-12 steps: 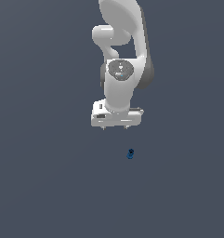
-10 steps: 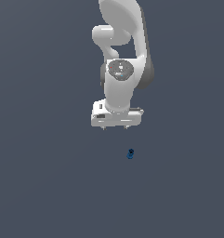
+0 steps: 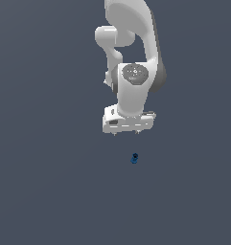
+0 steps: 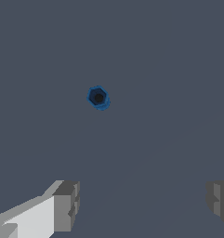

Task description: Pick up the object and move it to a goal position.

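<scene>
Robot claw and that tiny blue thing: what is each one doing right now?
gripper: open, fingers spread wide, holding nothing, up above the floor.
blue object: lying free on the grey floor, not touched, apart from the gripper and not between its fingers.

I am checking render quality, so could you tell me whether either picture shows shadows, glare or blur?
Exterior view: flat, even light, no cast shadow under the blue object or the hand; edges slightly soft. Wrist view: no glare, the object looks blocky, and the fingers are cut off at the frame edge.
</scene>
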